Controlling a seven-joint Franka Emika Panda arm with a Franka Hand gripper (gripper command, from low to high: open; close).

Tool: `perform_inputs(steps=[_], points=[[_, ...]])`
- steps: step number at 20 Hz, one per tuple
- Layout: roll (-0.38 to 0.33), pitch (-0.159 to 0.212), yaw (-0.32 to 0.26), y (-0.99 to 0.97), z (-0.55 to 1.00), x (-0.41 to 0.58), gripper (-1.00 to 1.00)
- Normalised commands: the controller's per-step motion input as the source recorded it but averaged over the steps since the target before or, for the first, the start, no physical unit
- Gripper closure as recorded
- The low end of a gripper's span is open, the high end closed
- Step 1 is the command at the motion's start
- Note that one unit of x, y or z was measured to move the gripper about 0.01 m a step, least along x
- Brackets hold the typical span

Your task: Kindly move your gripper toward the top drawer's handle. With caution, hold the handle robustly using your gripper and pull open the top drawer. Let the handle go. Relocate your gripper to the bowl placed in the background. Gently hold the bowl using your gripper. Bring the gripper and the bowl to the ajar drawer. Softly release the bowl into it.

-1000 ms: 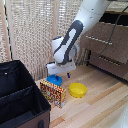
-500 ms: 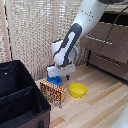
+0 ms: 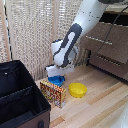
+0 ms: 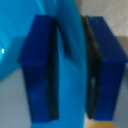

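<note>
The blue bowl (image 3: 56,80) sits on the wooden floor beside a patterned box. My gripper (image 3: 55,74) points down onto it from the bulky white arm. In the wrist view the blue fingertips (image 4: 40,65) stand on either side of the bowl's rim (image 4: 70,30), pressed close against it; my gripper (image 4: 72,65) is closing on the bowl. The top drawer (image 3: 107,36) with its silver handle (image 3: 98,40) is on the dresser at the exterior view's right, well apart from the gripper. I cannot tell how far the drawer stands out.
A yellow bowl (image 3: 77,90) lies just right of the blue one. A patterned box (image 3: 52,93) stands in front of it. A large black bin (image 3: 17,95) fills the exterior view's lower left. A lower drawer (image 3: 110,62) sits under the top one.
The hand has sunk slightly onto the blue bowl; the bowl itself stays in the same spot.
</note>
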Motion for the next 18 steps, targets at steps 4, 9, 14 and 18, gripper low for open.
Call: perform_inputs(steps=[4,9,14,18], points=[[0.065,0.103,-0.095,0.00,0.44,0.194,1.00],[0.005,0.207,-0.040,-0.01,0.72,0.229,1.00],[-0.001,0.134,-0.056,-0.07,0.93,0.392,1.00],[-0.023,0.038,-0.080,0.03,1.00,0.471,1.00]])
